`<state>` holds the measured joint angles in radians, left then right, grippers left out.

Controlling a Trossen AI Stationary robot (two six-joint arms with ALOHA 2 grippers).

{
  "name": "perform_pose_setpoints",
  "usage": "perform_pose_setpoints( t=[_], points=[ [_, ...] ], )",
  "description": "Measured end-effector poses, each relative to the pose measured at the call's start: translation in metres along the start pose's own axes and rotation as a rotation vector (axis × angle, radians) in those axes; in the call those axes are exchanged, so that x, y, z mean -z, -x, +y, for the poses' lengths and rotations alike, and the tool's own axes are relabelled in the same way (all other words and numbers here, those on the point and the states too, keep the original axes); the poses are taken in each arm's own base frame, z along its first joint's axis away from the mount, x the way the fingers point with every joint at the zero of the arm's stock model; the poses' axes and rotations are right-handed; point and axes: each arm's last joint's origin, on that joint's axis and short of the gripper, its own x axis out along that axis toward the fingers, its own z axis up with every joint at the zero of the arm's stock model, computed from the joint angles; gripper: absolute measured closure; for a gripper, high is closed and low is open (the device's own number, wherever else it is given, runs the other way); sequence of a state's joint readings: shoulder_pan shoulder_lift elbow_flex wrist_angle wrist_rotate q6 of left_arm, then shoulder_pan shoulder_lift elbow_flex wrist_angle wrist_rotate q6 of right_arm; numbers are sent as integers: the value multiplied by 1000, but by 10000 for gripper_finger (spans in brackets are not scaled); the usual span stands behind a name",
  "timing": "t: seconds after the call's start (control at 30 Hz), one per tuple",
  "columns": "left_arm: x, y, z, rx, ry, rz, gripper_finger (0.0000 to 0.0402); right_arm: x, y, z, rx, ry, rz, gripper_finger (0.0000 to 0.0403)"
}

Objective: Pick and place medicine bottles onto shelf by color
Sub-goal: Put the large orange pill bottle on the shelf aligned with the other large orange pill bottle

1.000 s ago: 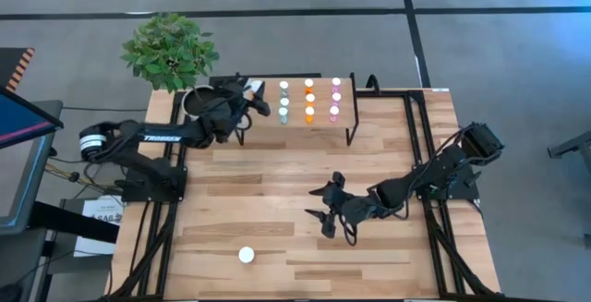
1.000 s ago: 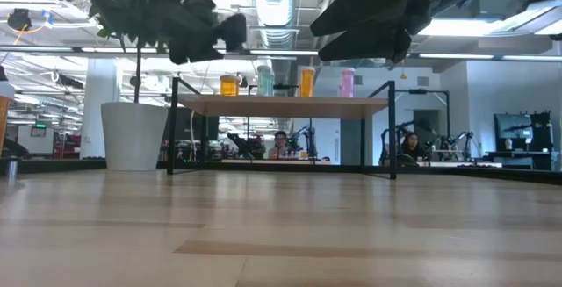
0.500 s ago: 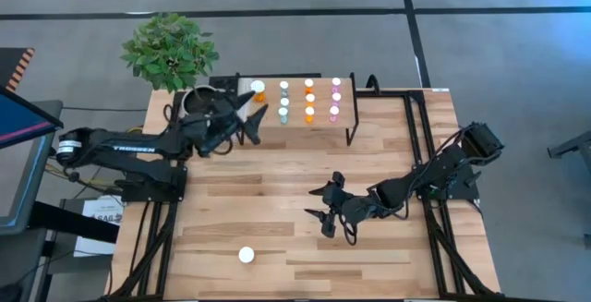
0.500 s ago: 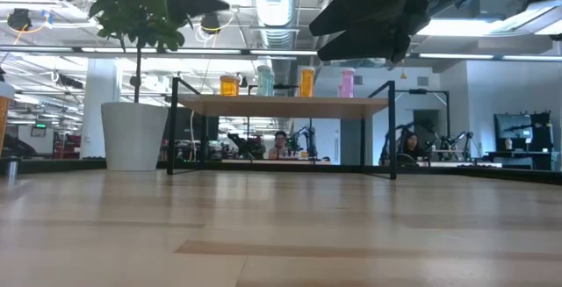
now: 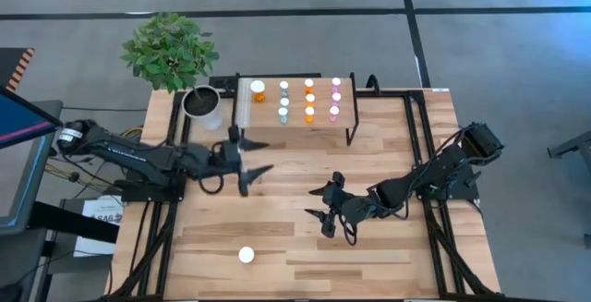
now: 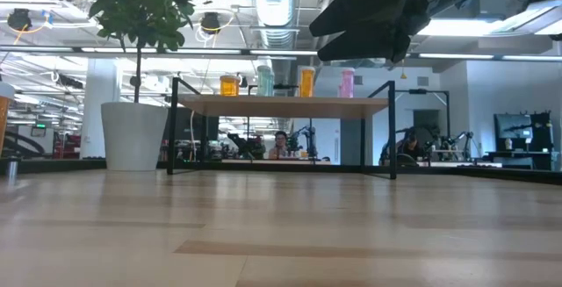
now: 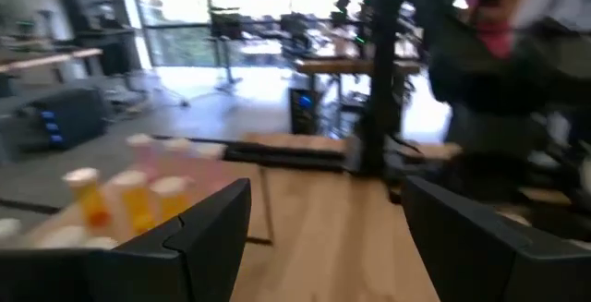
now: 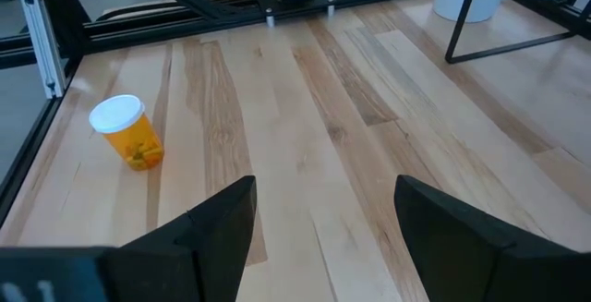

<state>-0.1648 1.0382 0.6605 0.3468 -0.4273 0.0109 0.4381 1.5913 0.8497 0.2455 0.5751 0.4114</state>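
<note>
Overhead, the left hand [image 5: 251,156] hovers open and empty before the shelf [image 5: 242,104] of medicine bottles [image 5: 308,99], the right hand [image 5: 325,206] open mid-tabletop [image 5: 388,145]; its wrist view shows one orange bottle [image 8: 126,132] standing alone

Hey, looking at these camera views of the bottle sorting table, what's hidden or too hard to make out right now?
- Low view: the back rows of medicine bottles on the shelf are hidden behind the front row.
- Low view: the orange bottle on the table is partly outside the frame.
- Left wrist view: motion blur smears the bottles, so exact colours and count are unclear.
- High view: bottle labels and contents are too small to read.
- Low view: the left gripper is not seen.
</note>
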Motion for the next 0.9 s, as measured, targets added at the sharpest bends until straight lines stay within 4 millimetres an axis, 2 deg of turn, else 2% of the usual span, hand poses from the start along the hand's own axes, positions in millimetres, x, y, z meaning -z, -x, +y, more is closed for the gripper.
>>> perform_pose_setpoints(
  t=[0.5, 0.73, 0.9],
  points=[
    [22, 28, -52, 403, -38, 212, 132, 0, 0, 0, 2, 4, 4, 122],
    [40, 53, -73, 497, 42, 437, 132, 0, 0, 0, 2, 3, 3, 122],
    [48, 69, -95, 582, 87, 509, 132, 0, 0, 0, 2, 3, 3, 122]
  ],
)
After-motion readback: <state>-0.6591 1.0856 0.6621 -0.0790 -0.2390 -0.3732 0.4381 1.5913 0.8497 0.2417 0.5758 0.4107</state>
